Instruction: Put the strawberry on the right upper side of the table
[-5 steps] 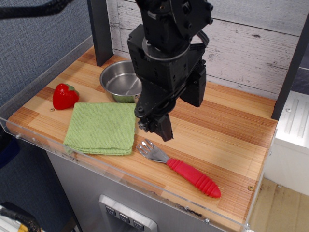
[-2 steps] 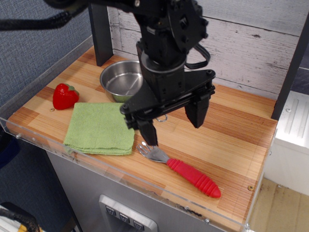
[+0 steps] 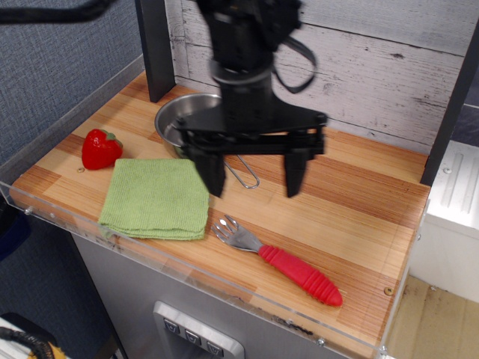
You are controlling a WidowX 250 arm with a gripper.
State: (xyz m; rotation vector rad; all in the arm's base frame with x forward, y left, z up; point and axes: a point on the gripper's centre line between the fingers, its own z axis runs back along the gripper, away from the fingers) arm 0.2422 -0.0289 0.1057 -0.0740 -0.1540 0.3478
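The red strawberry (image 3: 101, 148) with a green leaf lies on the left side of the striped wooden table (image 3: 359, 202), just beyond the green cloth. My gripper (image 3: 254, 185) hangs over the middle of the table, well to the right of the strawberry. Its two dark fingers (image 3: 213, 173) point down, spread wide apart, and hold nothing.
A steel bowl (image 3: 185, 123) stands at the back, partly behind my arm. A folded green cloth (image 3: 157, 198) lies front left. A metal fork with a red ribbed handle (image 3: 299, 273) lies near the front edge. A clear acrylic rim (image 3: 67, 217) borders the table. A dark post (image 3: 156, 45) stands back left.
My gripper has turned over the table's middle, and its fingers have spread wide open. The strawberry, cloth, bowl and fork have not moved.
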